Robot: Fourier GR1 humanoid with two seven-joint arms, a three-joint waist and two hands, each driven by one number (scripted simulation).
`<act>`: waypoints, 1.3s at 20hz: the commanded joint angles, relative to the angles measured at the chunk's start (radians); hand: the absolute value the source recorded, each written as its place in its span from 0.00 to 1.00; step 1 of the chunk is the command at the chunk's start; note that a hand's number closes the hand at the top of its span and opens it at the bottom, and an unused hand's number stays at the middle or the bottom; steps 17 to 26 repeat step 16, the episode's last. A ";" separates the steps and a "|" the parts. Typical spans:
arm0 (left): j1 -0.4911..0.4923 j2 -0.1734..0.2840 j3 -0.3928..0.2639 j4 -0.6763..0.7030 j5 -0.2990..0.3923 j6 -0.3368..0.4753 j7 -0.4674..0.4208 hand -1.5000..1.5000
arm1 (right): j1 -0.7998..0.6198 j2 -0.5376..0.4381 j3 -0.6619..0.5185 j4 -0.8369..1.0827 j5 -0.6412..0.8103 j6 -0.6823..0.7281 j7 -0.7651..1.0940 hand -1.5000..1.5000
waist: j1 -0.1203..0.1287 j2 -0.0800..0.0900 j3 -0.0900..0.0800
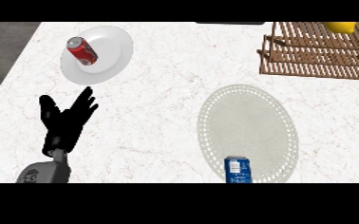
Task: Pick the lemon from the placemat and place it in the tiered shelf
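The lemon (341, 26), a bright yellow rounded shape cut off by the view's top right edge, lies on the wooden slatted tiered shelf (308, 52), well apart from the pale oval placemat (245, 123). The left hand (64, 121) rests at lower left, fingers spread and holding nothing.

One head view looks steeply down on the counter (168, 76).

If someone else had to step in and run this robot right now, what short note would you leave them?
Left hand: open, resting over the counter at the view's left, holding nothing. Right hand: not in view.
Lemon: already on the wooden tiered shelf at top right, partly cut off by the view's edge.
Placemat: holds only a blue box. A red can lies on the white plate.
Done: lemon appears placed. Left: confirm it sits steady.
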 commanded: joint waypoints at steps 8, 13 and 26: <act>0.025 -0.002 -0.002 0.003 0.002 -0.013 -0.001 0.50 | 0.092 -0.249 -0.133 0.058 -0.089 -0.034 0.049 0.00 | 0.000 0.009 -0.001; 0.013 -0.004 -0.003 0.021 0.001 -0.014 0.000 0.50 | 0.163 -0.322 -0.170 0.085 -0.129 0.110 0.034 0.00 | -0.007 0.010 0.000; 0.047 0.011 0.006 -0.004 0.017 -0.040 -0.007 0.50 | 0.213 -0.349 -0.185 0.091 -0.143 0.158 0.002 0.00 | 0.001 0.008 0.001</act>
